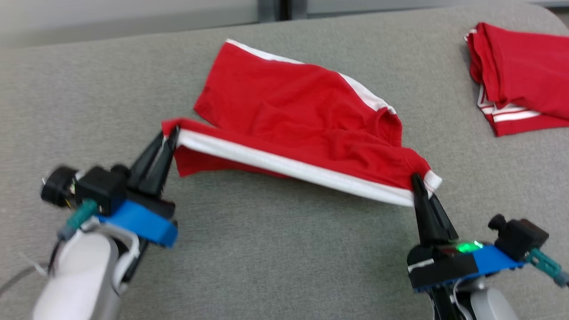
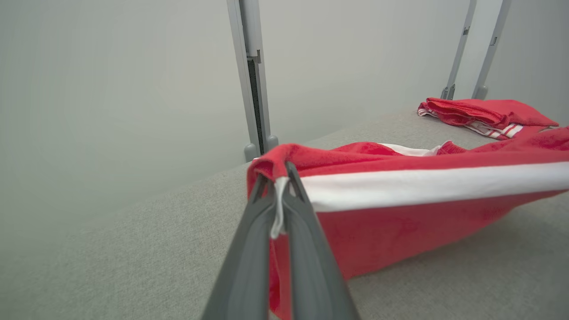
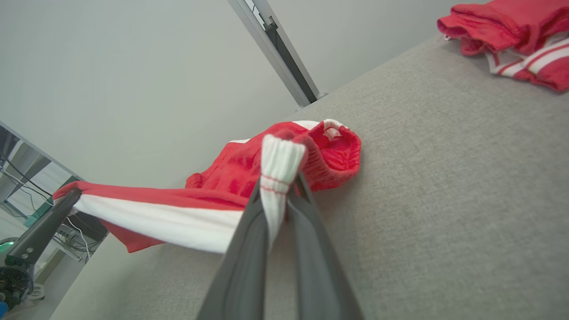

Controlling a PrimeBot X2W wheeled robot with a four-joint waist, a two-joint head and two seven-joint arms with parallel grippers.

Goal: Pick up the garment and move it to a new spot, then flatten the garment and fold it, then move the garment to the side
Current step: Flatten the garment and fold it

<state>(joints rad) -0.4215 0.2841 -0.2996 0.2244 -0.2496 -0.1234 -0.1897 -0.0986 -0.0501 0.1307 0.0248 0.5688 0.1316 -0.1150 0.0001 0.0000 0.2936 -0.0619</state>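
Left gripper: jaws pressed together, pinching the left corner of the red garment right at the end of its white stripe. In the left wrist view a sliver of white cloth sits between the two fingers and red fabric folds over the tips.

Right gripper: jaws pressed together, pinching the opposite corner. In the right wrist view a white ribbed end sticks up above the fingertips.

The white stripe runs taut between the two grippers, lifted off the surface, its left end further from the robot than its right. Under the stripe a red flap hangs down towards the table, deepest near the left gripper.

The rest of the red garment lies crumpled beyond the stripe on the grey table top, about mid-table. A second, thinner white stripe runs along its far edge.

A green light is lit on the right gripper's base. The left gripper's base carries a blue mount.

A folded red garment with white stripes lies at the table's far right corner, well apart from the held one.

Behind the table are a plain pale wall and a grey post.
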